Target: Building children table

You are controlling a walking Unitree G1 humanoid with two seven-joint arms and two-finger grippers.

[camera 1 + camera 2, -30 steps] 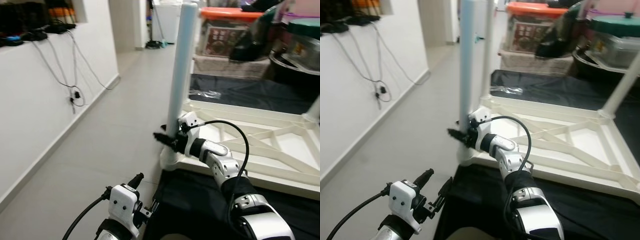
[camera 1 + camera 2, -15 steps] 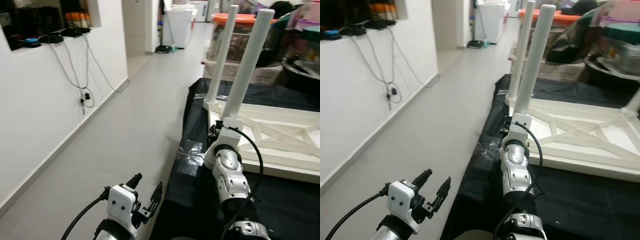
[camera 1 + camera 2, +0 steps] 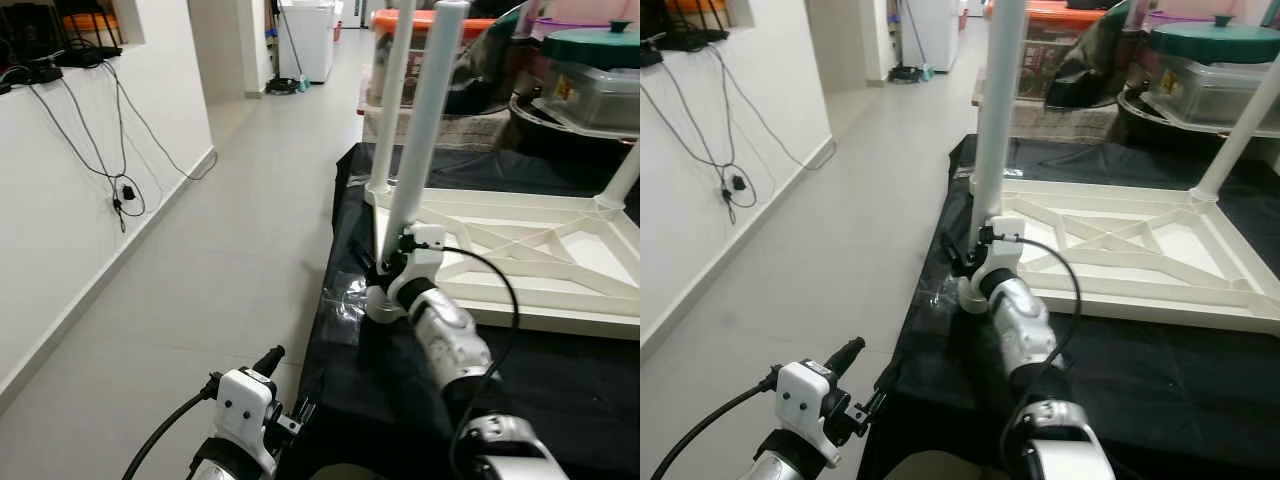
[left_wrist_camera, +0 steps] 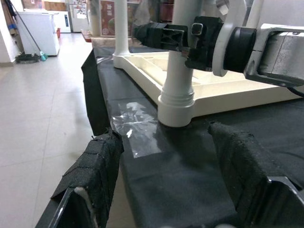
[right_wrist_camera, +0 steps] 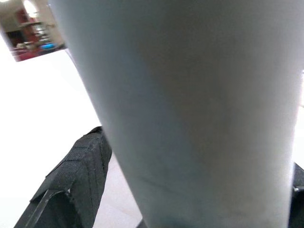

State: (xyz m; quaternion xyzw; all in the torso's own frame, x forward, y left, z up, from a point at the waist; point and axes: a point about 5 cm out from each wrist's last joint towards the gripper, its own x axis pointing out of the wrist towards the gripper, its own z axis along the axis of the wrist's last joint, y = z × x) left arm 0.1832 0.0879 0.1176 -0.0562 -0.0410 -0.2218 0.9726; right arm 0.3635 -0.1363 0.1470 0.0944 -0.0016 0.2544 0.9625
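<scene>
An upturned white children's table (image 3: 520, 312) lies on a black cloth (image 3: 560, 380), its legs pointing up. My right gripper (image 3: 385, 266) is shut on the near-left leg (image 3: 420, 130) just above its socket (image 4: 176, 102). In the right wrist view that leg (image 5: 190, 109) sits close between the black fingers (image 5: 71, 183). A second leg (image 3: 393, 90) stands behind it, and a third (image 3: 622, 175) rises at the far right. My left gripper (image 3: 288, 386) hangs low over the floor, open and holding nothing, facing the table corner.
A white wall with dangling cables (image 3: 120, 190) runs along the left, beside a tiled floor (image 3: 230, 230). Storage boxes (image 3: 380, 60) and a green-lidded pot (image 3: 590, 70) stand behind the table. A scrap of clear plastic (image 4: 137, 128) lies on the cloth by the corner.
The head camera has swung, so the whole scene shifted. My right gripper stays on the base of the near-left leg. The left gripper hangs as before.
</scene>
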